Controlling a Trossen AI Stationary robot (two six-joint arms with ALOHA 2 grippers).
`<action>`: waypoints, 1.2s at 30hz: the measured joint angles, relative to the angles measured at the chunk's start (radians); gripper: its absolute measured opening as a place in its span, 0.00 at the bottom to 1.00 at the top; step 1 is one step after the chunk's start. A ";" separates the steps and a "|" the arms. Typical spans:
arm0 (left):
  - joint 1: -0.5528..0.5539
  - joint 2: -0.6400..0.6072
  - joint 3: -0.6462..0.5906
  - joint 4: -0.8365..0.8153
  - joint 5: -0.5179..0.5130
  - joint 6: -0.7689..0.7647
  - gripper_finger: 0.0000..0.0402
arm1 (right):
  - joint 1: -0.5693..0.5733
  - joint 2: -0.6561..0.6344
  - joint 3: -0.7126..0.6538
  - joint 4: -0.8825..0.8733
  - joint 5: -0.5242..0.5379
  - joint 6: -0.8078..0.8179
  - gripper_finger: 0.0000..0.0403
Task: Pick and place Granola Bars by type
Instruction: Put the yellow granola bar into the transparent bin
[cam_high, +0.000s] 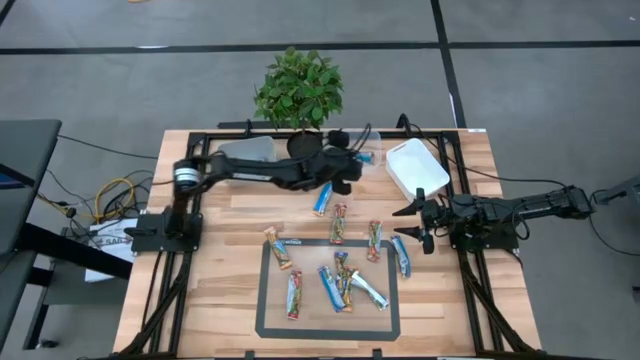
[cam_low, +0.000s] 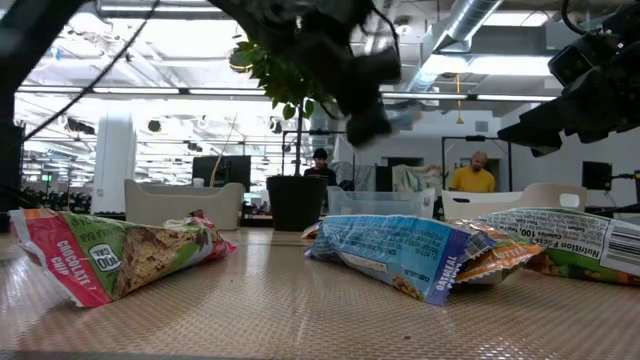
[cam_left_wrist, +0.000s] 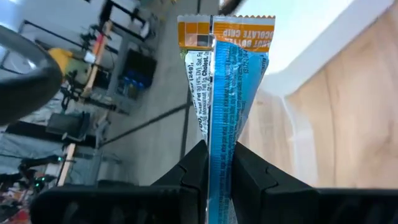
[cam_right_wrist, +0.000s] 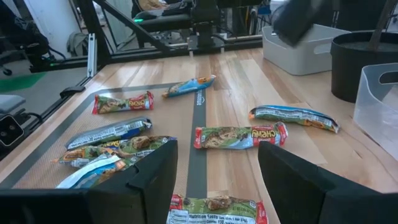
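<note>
Fingers of the left gripper (cam_left_wrist: 219, 163) pinch a blue-and-white granola bar (cam_left_wrist: 225, 93); beside it the white tub (cam_high: 414, 166). Right gripper (cam_high: 417, 220) hovers wide apart.

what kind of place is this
Likely a robotics lab or open workshop: exposed ceiling ducts, a person at a workstation behind, and a wooden table on a black frame carrying two arms.

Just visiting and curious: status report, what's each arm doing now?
Left end effector shut on blue bar, near white tub. Right end effector open, waiting over loose bars. Nothing in the way.
</note>
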 joint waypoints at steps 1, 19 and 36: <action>0.007 0.024 0.020 -0.013 -0.008 0.007 0.11 | 0.000 0.000 0.000 0.000 0.000 0.000 0.54; 0.079 0.155 0.191 -0.183 -0.030 -0.073 0.29 | 0.000 0.000 0.000 0.000 0.000 0.000 0.54; -0.048 0.108 0.190 -0.208 -0.041 -0.145 0.46 | 0.000 0.000 0.000 0.000 0.000 0.000 0.54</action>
